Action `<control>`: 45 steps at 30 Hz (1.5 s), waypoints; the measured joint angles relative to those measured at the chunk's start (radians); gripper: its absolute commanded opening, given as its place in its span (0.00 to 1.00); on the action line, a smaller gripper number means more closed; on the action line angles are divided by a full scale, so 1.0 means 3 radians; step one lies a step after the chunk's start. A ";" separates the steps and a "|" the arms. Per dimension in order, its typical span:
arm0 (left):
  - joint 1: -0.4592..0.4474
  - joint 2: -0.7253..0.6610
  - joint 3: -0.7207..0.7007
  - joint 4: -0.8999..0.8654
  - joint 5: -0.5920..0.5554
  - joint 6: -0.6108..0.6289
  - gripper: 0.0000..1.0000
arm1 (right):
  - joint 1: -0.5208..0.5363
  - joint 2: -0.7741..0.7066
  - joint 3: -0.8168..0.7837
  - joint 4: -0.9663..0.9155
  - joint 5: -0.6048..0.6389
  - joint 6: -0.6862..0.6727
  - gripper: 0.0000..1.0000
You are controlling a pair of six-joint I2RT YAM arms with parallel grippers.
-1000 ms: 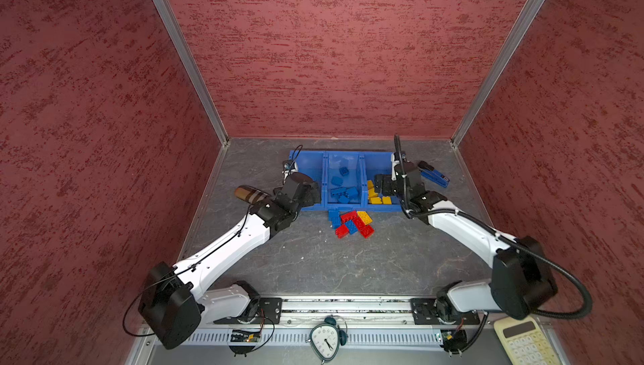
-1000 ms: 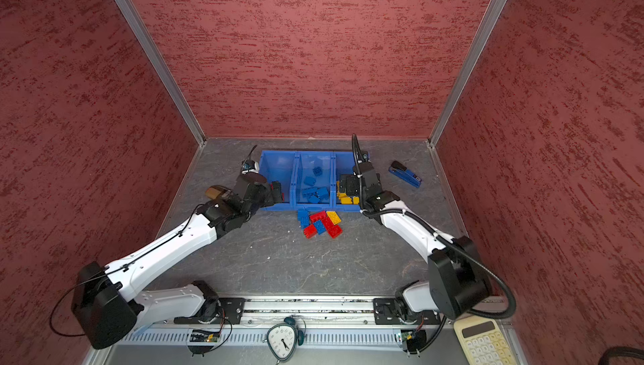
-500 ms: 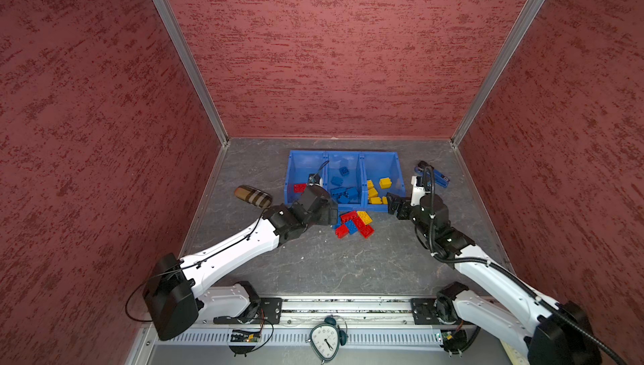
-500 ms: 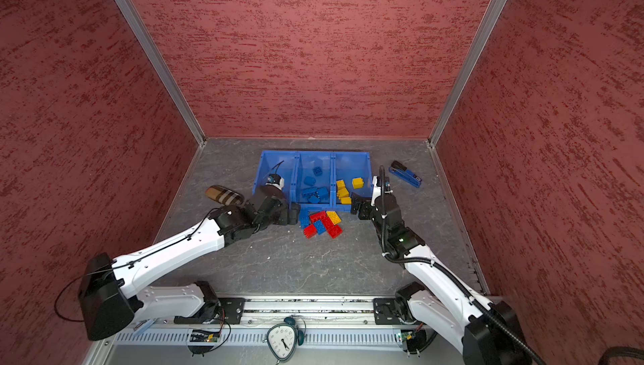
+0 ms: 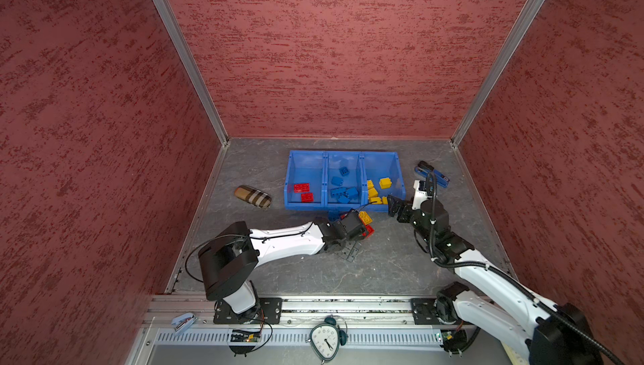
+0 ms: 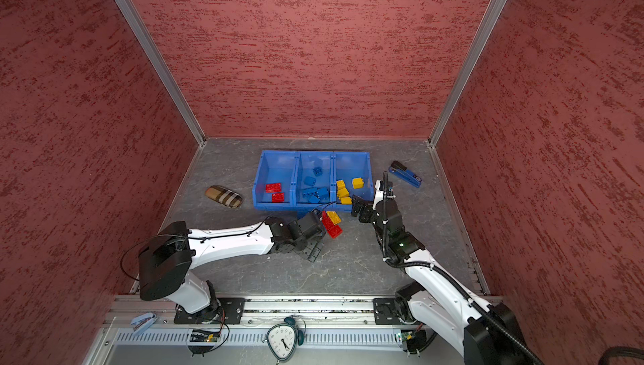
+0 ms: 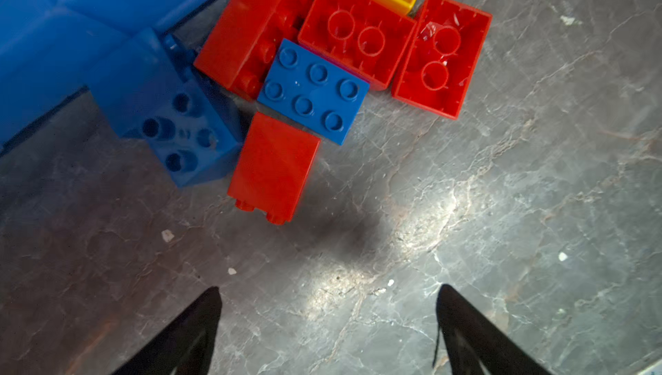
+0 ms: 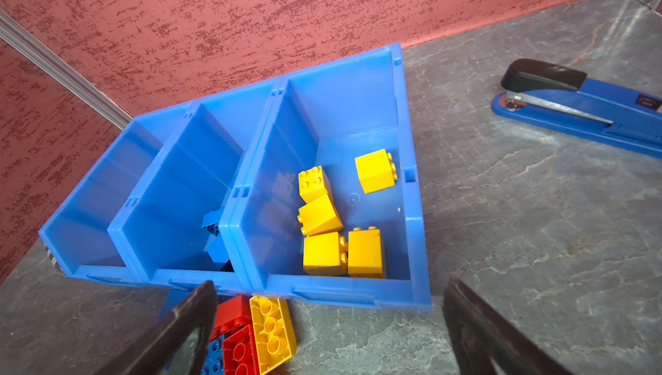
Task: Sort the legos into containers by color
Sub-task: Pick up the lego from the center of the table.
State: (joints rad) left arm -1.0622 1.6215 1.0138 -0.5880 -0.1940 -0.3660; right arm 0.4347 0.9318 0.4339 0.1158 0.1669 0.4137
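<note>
A grey marbled tabletop (image 5: 383, 269) enclosed by red textured walls carries the containers (image 5: 343, 153).

In both top views the left bin holds red legos (image 5: 301, 192), the middle bin blue ones and the right bin yellow ones. A loose pile (image 6: 331, 222) lies just in front of the bins. Both arms were over the bins a second ago and have since withdrawn. The left gripper (image 6: 311, 251) is now low beside the pile, and the right gripper (image 5: 395, 208) is near the right bin's front corner.

Left wrist view: the fingers (image 7: 200, 319) are spread with nothing between them, and the pile is ahead.

Right wrist view: the fingers (image 8: 186, 326) are spread and empty. Five yellow bricks (image 8: 324, 253) lie in the nearest bin, with a stapler (image 8: 580, 104) well apart.
</note>
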 measured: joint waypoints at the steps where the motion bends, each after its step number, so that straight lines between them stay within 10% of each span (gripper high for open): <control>1: 0.0029 0.0000 -0.0001 0.0027 0.0032 -0.0006 0.77 | 0.0000 0.0006 0.0000 0.0000 0.0004 0.0004 0.99; 10: 0.0285 0.0121 -0.0062 0.0327 0.0235 -0.0018 0.59 | 0.0000 0.0014 0.0000 0.0000 0.0033 0.0056 0.99; 34: 0.0401 0.0608 0.0079 0.0666 0.0120 0.0150 0.64 | 0.0000 0.0015 0.0000 -0.0003 0.0036 0.0084 0.99; 45: 0.0282 0.0645 0.0128 0.0715 0.0107 0.0310 0.42 | 0.0000 0.0039 0.0000 -0.0004 0.0033 0.0095 0.99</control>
State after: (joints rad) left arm -0.9775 1.8149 1.0523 -0.3737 -0.1619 -0.2729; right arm 0.4347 0.9436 0.4339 0.1146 0.1768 0.4423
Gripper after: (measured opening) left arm 0.511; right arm 0.990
